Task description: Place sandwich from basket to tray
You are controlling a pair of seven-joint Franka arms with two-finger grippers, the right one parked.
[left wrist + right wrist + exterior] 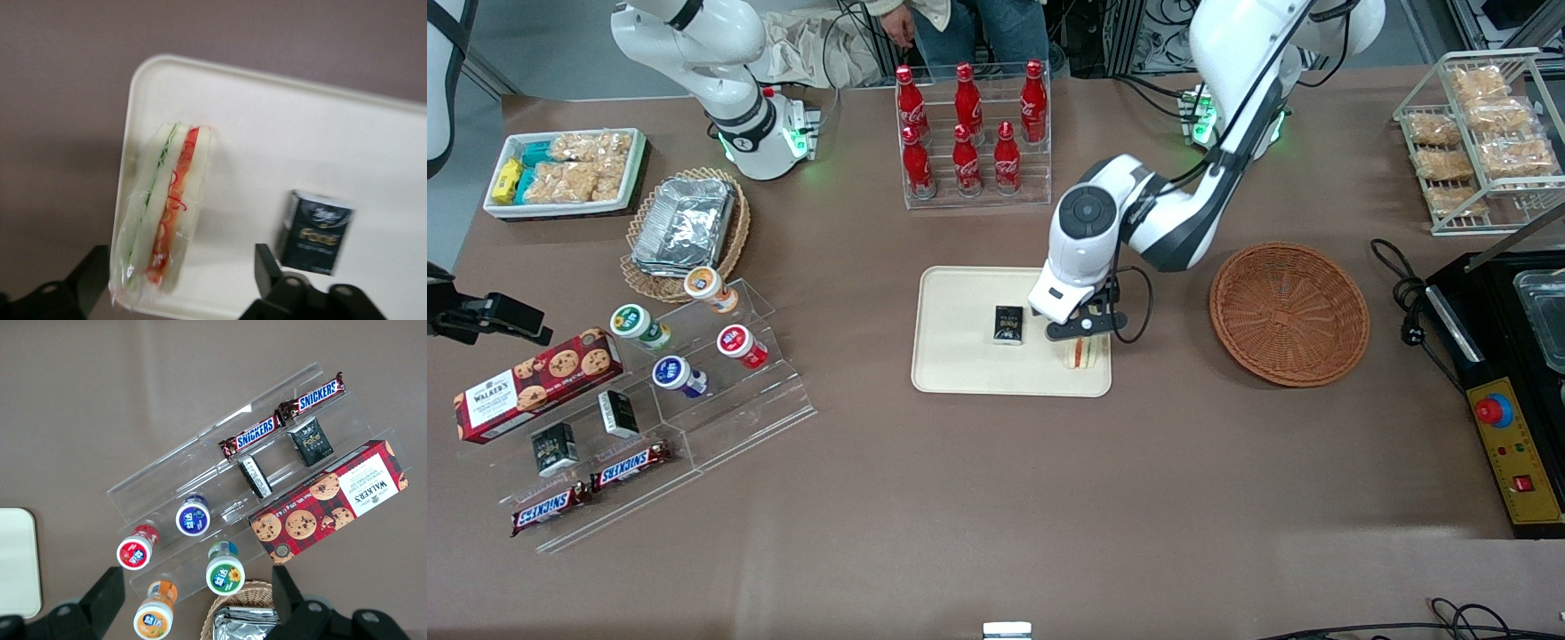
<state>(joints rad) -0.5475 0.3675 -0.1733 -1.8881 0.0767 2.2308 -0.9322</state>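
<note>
The table point(996, 533) is brown and wide, and the working arm point(1209, 178) bends down over its middle. Next in size is the tray point(960, 356), cream with a low rim, lying flat mid-table. The basket point(1288, 313) sits at about three o'clock from the tray as the front camera sees it, near but apart, toward the working arm's end, with nothing in it. The bottle rack point(974, 133) of red bottles stands at twelve o'clock from the tray, farther from the front camera. The gripper point(1085, 333) hangs well above the tray's side nearest the basket. Its fingers point(270, 267) are spread wide, well above the sandwich point(163, 207), so they grip nothing. The sandwich rests on its edge on the tray, about midway along that side, its wrapped cut face with red and green filling turned up toward the wrist camera; from the front it shows at about three o'clock on the tray point(1083, 353). A small black packet point(1009, 324) lies on the tray too, near its centre, at about nine o'clock from the sandwich.
</note>
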